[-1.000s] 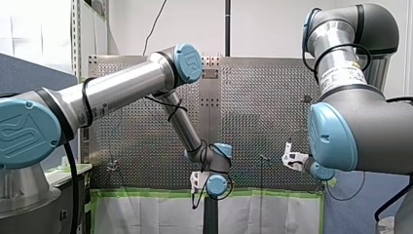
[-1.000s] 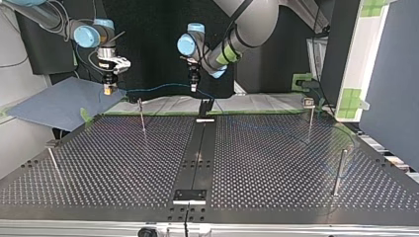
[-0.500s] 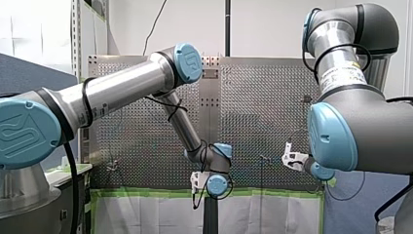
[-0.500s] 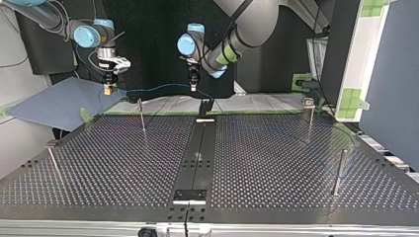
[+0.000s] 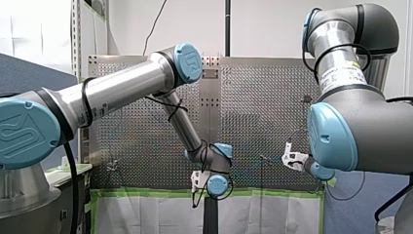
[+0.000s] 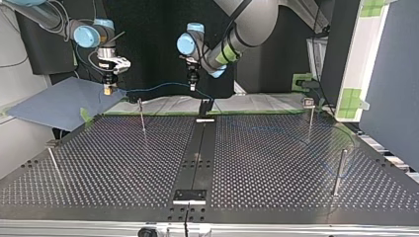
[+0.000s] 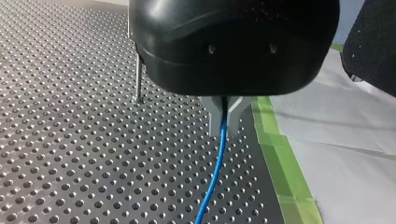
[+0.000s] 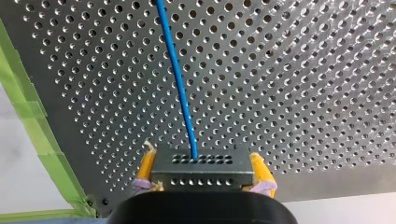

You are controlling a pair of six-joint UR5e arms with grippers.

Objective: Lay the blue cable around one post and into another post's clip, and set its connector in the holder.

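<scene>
Cable [image 8: 178, 84] runs straight ahead from connector [image 8: 201, 169].

— Where is our left arm [image 5: 122, 92]?
— It reaches out over the middle with the elbow high and the forearm sloping down. The wrist [image 5: 215, 166] is bent, so our left gripper [image 6: 191, 85] points forward at the upright board, fingers pinched on the blue cable [image 7: 215, 168].
— And our right arm [image 5: 360, 122]?
— It is folded close, and our right gripper [image 6: 107, 89] points forward too. Its yellow pads [image 8: 147, 164] clamp the connector [image 8: 201, 170] from both sides.
</scene>
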